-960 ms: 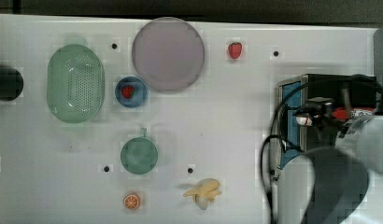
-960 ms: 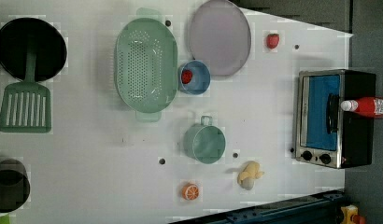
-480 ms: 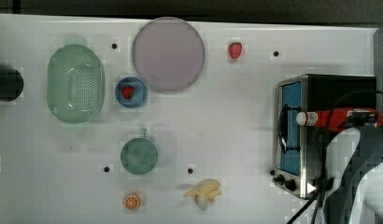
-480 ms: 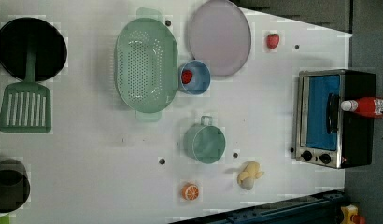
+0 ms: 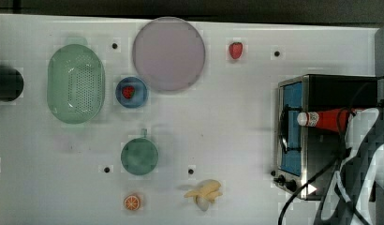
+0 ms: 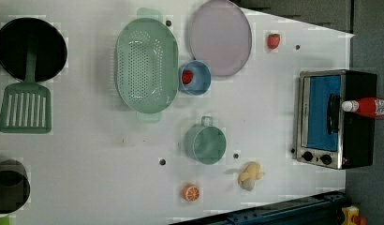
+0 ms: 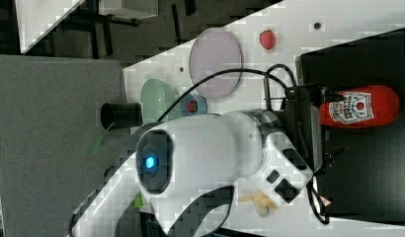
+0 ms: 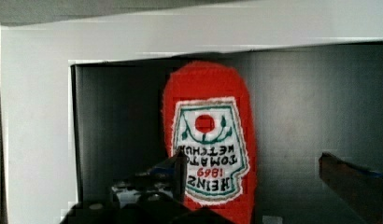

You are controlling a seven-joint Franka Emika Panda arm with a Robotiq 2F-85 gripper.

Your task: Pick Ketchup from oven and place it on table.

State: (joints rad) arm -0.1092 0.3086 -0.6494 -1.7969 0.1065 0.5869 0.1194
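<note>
Heinz ketchup lies on top of oven, cap twd glass door, at top view's right. Gripper spread wide, w/ fingers either side of bottle, not gripping.

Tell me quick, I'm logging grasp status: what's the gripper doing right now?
Gripper: open, holding nothing; fingers either side of the ketchup lying on the oven.

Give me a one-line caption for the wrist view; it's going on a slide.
Open gripper closing in on the ketchup lying on top of the black oven.
</note>
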